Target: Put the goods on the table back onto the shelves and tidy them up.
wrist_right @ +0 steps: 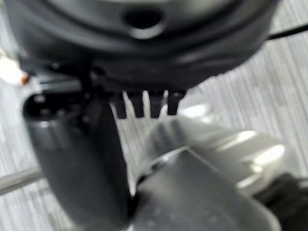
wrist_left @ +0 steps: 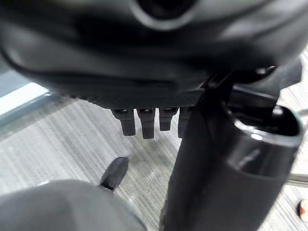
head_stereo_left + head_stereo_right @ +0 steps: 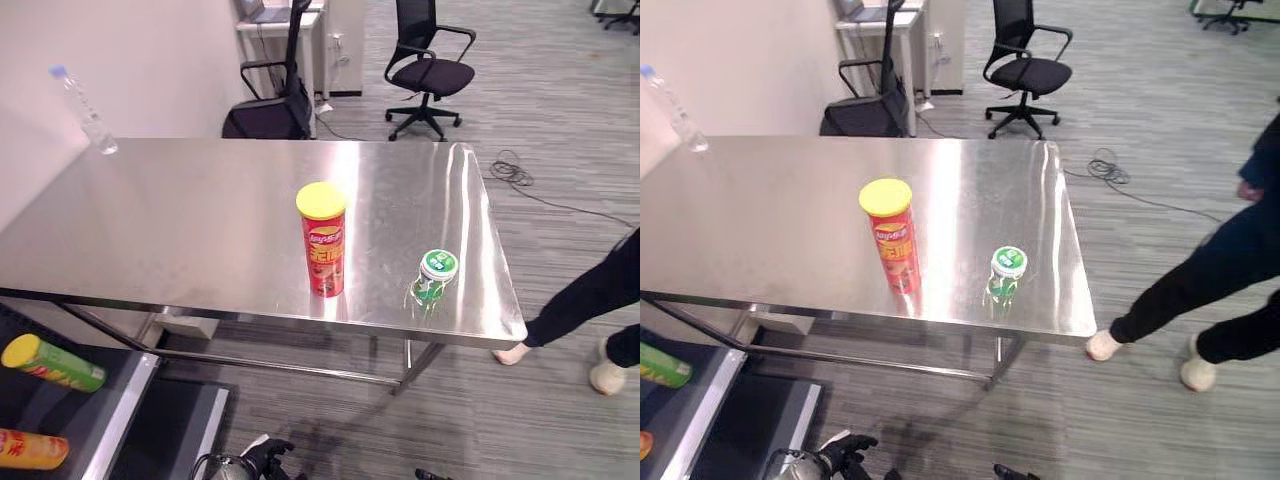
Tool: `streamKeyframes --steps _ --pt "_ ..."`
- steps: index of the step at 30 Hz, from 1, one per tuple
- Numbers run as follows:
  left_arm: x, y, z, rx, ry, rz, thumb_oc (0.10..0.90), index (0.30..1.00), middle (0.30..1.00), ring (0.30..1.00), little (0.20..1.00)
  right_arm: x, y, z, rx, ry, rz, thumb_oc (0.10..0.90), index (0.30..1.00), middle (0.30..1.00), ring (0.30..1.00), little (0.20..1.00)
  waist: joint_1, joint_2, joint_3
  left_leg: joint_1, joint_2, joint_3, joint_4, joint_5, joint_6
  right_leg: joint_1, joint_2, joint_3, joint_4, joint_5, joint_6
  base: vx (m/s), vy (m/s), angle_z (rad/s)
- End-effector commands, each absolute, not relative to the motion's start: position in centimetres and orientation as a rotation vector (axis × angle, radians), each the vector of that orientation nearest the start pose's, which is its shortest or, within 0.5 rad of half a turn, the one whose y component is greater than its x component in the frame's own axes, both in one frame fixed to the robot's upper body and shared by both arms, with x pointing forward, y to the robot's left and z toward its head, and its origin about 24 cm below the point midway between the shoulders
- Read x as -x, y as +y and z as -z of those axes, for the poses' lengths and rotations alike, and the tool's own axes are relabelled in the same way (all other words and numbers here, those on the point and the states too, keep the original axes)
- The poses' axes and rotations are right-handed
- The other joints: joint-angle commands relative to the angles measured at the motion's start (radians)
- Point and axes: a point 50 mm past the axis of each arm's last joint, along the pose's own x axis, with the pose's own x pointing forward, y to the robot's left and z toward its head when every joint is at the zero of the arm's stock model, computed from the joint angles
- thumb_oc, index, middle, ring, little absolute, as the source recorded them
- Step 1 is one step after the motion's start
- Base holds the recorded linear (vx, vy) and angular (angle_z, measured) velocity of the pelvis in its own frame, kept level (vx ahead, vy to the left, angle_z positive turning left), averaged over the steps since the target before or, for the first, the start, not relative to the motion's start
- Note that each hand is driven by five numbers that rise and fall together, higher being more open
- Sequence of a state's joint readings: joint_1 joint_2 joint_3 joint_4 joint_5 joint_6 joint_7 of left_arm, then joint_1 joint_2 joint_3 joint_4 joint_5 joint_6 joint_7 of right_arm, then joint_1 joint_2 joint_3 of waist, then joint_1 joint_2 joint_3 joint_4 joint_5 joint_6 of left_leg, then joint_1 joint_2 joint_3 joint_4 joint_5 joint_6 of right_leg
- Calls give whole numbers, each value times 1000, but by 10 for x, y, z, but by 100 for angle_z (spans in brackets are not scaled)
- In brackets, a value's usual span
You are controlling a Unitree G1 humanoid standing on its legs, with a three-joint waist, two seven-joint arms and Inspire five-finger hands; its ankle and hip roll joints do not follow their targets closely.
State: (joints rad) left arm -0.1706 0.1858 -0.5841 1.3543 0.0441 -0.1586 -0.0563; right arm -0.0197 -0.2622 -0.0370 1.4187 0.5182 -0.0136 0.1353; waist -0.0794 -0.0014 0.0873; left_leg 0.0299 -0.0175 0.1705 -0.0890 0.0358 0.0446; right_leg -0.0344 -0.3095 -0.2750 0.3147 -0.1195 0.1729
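Now, step in hand: none of the goods is held yet, so I judge the first pick is about to begin, most likely the red can
Red can (image 3: 322,242): stands upright with a yellow lid, near the front edge of the steel table (image 3: 180,220) and roughly midway along it
Green-capped bottle (image 3: 434,277): to the right of the red can, close to the table's front right corner, well apart from the can
Clear water bottle (image 3: 85,108): far behind and to the left of the red can, at the table's back left corner
Shelf (image 3: 100,425): below and to the left of the red can, already holding a green can (image 3: 52,363) lying down and an orange one (image 3: 30,450) nearer
Left hand (image 2: 144,122): hangs low by the floor, fingers straight and relaxed, empty
Right hand (image 1: 144,105): likewise down at the side, fingers loose, nothing in it
Person (image 3: 1220,290): stands to the right of the red can, beyond the table's end
Doing it well: wrap the can around its middle so the tall tube does not tip, lift straight up before swinging left
Risk: a nudge high on the can could topple it off the front edge
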Motion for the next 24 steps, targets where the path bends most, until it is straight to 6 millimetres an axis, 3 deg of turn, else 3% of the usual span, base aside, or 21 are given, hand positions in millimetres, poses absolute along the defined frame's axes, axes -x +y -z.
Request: streamKeyframes --steps 1,2,3,4,5,7,9,12,17,18,19,20,21,22,23,24 --pt "-131 188 159 -572 1084 464 800 900 900 900 900 -8 -277 160 -346 1349 634 800 900 900 900 900 6 27 40 -19 66 23 2 -22 -64 -30 148 140 -12 56 -42 -38 61 22" --pt "-127 196 159 -554 1111 429 800 900 900 900 900 4 -288 156 -370 1339 728 800 900 900 900 900 6 23 41 -20 65 36 2 -15 -64 -25 210 126 45 6 -56 -32 17 10" --pt "-127 195 159 -553 1110 429 800 900 900 900 900 4 -288 156 -371 1338 729 800 900 900 900 900 9 25 38 -23 67 39 2 -13 -65 -31 212 128 46 9 -58 -23 -71 -7" --pt "-124 203 159 -557 1123 404 800 900 900 900 900 21 -293 153 -376 1356 803 800 900 900 900 900 29 -6 26 -26 51 42 2 -11 -72 37 216 80 -50 -39 -101 -10 -96 -22" --pt "-125 203 159 -557 1122 404 800 900 900 900 900 21 -293 153 -376 1355 803 800 900 900 900 900 29 -3 25 -30 54 42 2 -8 -73 37 219 79 -57 -32 -102 -3 -175 -25" --pt "-127 206 158 -527 1110 358 800 900 900 900 900 29 -297 150 -410 1360 866 800 900 900 900 900 38 -28 15 -55 47 38 2 4 -80 73 251 142 -198 -2 -95 -62 -174 -19" --pt "-135 197 156 -569 1061 424 800 900 900 900 900 19 -309 146 -375 1339 876 800 900 900 900 900 60 -33 12 -92 61 48 2 25 -91 95 256 151 -325 49 -87 -149 -155 -28" --pt "-131 195 157 -566 1067 447 800 900 900 900 900 22 -318 141 -391 1309 926 800 900 900 900 900 59 -31 10 -99 70 43 2 31 -96 117 266 150 -374 63 -85 -82 -81 -19" --pt "-108 217 162 -401 1189 218 800 900 900 900 900 32 -329 135 -411 1269 1006 800 900 900 900 900 49 -37 9 -99 93 47 2 52 -107 139 277 149 -402 74 -86 -65 -72 5" --pt "-101 223 162 -373 1205 166 800 900 900 900 900 33 -347 126 -351 1211 1032 800 900 900 900 900 34 -38 5 -92 103 56 2 56 -111 140 280 161 -402 74 -86 -41 -58 -2" --pt "-101 223 162 -372 1205 167 800 900 900 900 900 33 -348 126 -350 1212 1032 800 900 900 900 900 35 -38 5 -92 104 57 2 56 -111 140 280 162 -402 74 -86 -40 -50 -5" --pt "-98 226 162 -367 1209 150 800 900 900 900 900 24 -363 118 -268 1154 1014 800 900 900 900 900 25 -39 3 -90 107 63 2 57 -112 138 282 168 -402 76 -86 -50 -19 -7" --pt "-87 228 164 -359 1224 130 800 900 900 900 900 -15 -396 89 -54 924 901 800 900 900 900 900 -2 -43 3 -77 116 90 2 55 -114 138 281 192 -402 77 -81 -57 -21 -19" --pt "-87 227 164 -360 1225 131 800 900 900 900 900 -15 -396 89 -54 926 902 800 900 900 900 900 0 -42 0 -80 117 91 2 57 -114 135 283 193 -402 79 -82 -55 -4 -50" --pt "-79 226 166 -340 1227 123 800 900 900 900 900 -54 -411 40 152 646 758 800 900 900 900 900 -31 -44 -2 -67 123 116 2 52 -116 132 280 214 -401 82 -77 -34 9 -61" --pt "-76 224 167 -337 1227 124 800 900 900 900 900 -66 -412 17 220 539 710 800 900 900 900 900 -44 -43 -4 -61 127 126 2 51 -117 130 279 223 -400 82 -76 -47 12 -70"
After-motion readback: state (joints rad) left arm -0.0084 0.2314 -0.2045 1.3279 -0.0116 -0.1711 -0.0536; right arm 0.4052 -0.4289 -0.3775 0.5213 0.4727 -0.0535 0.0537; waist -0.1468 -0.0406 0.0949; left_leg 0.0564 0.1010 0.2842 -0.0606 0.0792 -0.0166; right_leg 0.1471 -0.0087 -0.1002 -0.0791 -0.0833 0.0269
